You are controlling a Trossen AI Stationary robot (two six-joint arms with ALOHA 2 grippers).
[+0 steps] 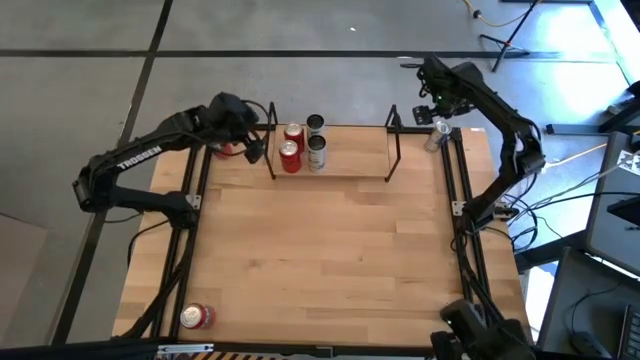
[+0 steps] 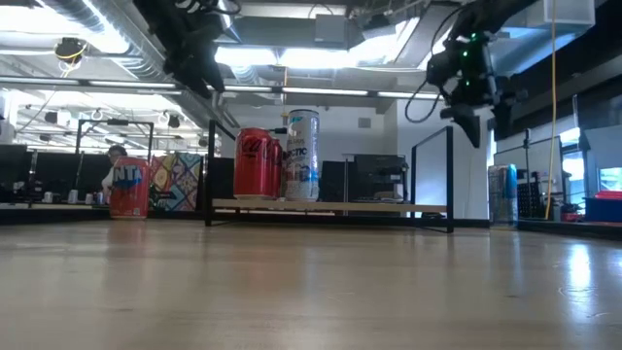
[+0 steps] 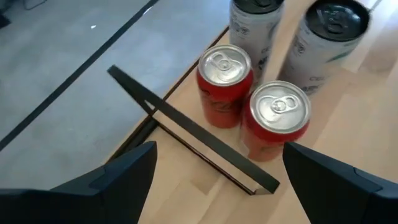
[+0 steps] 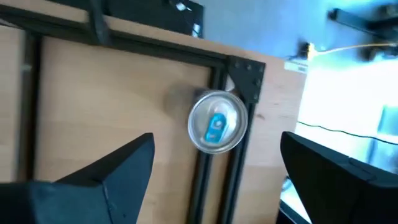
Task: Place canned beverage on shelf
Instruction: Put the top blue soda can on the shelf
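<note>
Below the right gripper (image 4: 211,186), jaws wide, stands a silver can (image 4: 217,121), outside the shelf (image 1: 350,160).

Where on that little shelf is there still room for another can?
The shelf is crowded at its left end, where two red cans and two silver-and-dark cans stand close together. From those cans to the right wire frame the board is bare. The tabletop in front is open too, apart from one red can near its front left corner.
</note>
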